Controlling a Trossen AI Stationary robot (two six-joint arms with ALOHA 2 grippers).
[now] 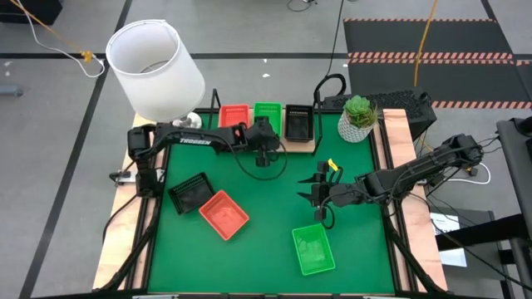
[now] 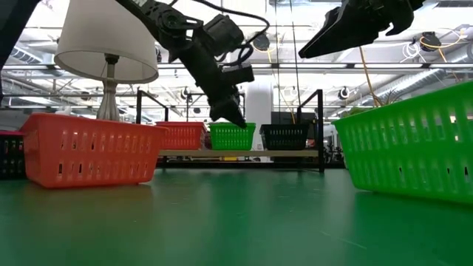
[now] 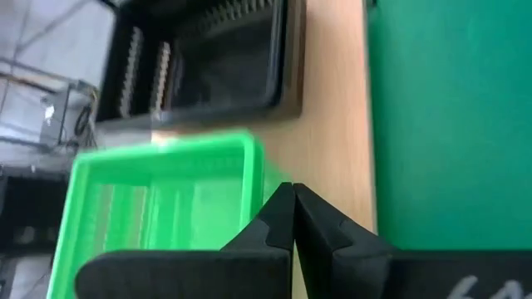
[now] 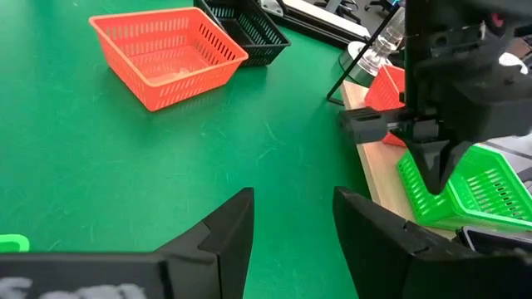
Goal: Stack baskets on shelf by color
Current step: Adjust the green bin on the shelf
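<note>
Left hand (image 1: 264, 154) hangs with its two fingers pressed tight together, holding nothing, just above the near rim of the green basket on the shelf (image 1: 268, 116); the left wrist view shows the closed fingertips (image 3: 293, 218) right at that basket's corner, over the light wood. Right hand (image 1: 319, 199) hovers over the middle of the counter (image 1: 266, 208) with its fingers partly open and nothing between them, well apart from any basket.

Nearest the front edge of the counter lies a loose green basket (image 1: 313, 249), just in front of the right hand. To its left, a little farther back, an orange-red basket (image 1: 224, 213) sits at an angle, and a black basket (image 1: 190, 192) lies against its far left corner, so close that I cannot tell whether they touch.

Farther back stands the shelf (image 1: 301, 146), a light-wood board with black wire uprights. Three baskets stand on it side by side: an orange-red basket on the shelf (image 1: 233, 115) at the left, the green one in the middle, and a black basket on the shelf (image 1: 298, 121) at the right. Whether each of these is a single basket or a stack cannot be made out.

Beside the shelf's right end stands a potted plant (image 1: 358, 118); at its left end, a white lamp (image 1: 155, 68).
</note>
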